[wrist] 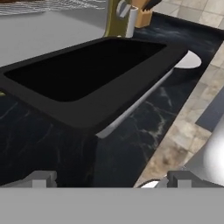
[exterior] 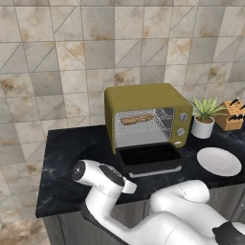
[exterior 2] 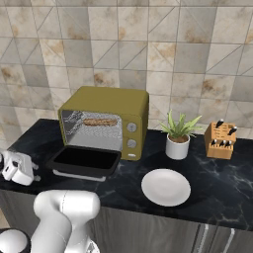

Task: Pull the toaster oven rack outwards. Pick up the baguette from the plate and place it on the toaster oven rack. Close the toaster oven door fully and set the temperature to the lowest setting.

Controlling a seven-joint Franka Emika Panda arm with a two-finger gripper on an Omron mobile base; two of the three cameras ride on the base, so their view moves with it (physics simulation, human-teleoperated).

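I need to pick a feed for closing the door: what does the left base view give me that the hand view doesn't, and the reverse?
Left base view alone: the whole toaster oven and the baguette lying on its rack inside.

Hand view alone: the open hand low in front of the door, and the silver handle bar along the door's outer edge, up close.

Both: the toaster oven door folded down flat, a knob, the plant pot, the knife block, the white plate and the dark marbled counter.

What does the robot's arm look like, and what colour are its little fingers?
The arm is smooth, glossy white, made of fat rounded tube sections with dark joints between them. Its gripper is white and boxy, with two small grey, blocky fingertips. No cables are visible.
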